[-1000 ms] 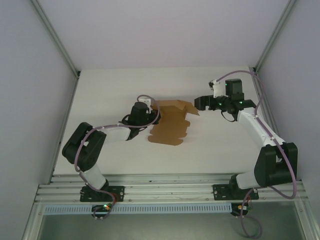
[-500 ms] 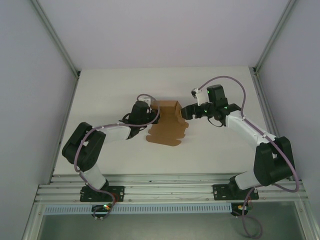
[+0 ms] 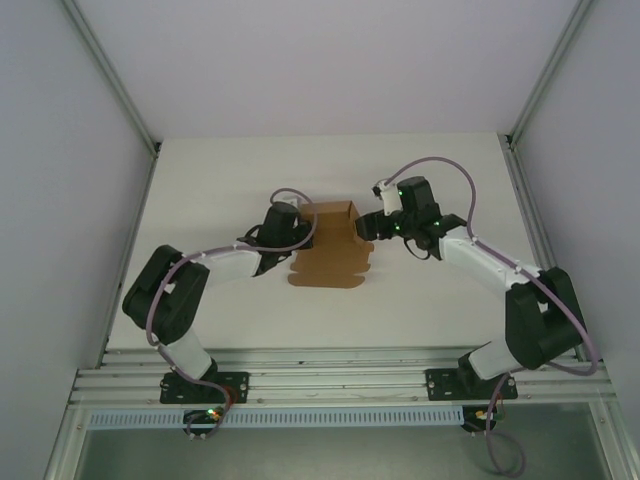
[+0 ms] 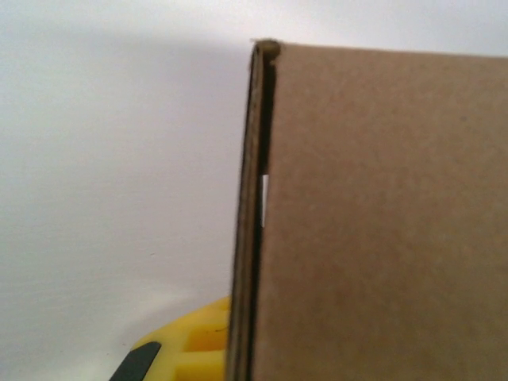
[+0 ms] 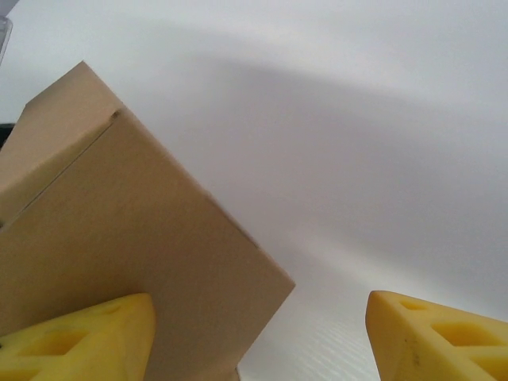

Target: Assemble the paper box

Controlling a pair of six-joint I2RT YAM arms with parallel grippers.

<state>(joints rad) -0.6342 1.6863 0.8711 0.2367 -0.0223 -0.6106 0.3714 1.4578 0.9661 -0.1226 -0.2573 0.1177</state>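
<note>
- Item: paper box [image 3: 325, 265]; plain brown cardboard, partly folded; lies near the middle of the table [image 3: 220, 180], between the two arms; its near part is flat on the surface, with a notched, tabbed near edge; its far part is raised into an upright wall.
- Left claw [image 3: 308, 232]: at the left side of the raised wall, reaching in from the left; clenched on the paper box.
- Left wrist view: the cardboard [image 4: 381, 222] stands edge-on and takes up the right half; a doubled layer shows along its left edge, with a thin gap between the layers; one yellow finger [image 4: 194, 349] presses against that edge at the bottom; the other finger is hidden behind the panel; white table [image 4: 119, 159] to the left.
- Right claw [image 3: 362, 228]: at the right side of the raised wall, touching or just beside it; released, jaws spread wide.
- Right wrist view: two yellow fingers [image 5: 79, 337] sit well apart at the bottom corners; the left one overlaps the tilted cardboard panel [image 5: 135, 230]; the right one is over bare table [image 5: 357, 143]; a fold line runs across the panel near its top corner.
- Arms: both bent inward from their bases at the near edge, meeting at the box from opposite sides.
</note>
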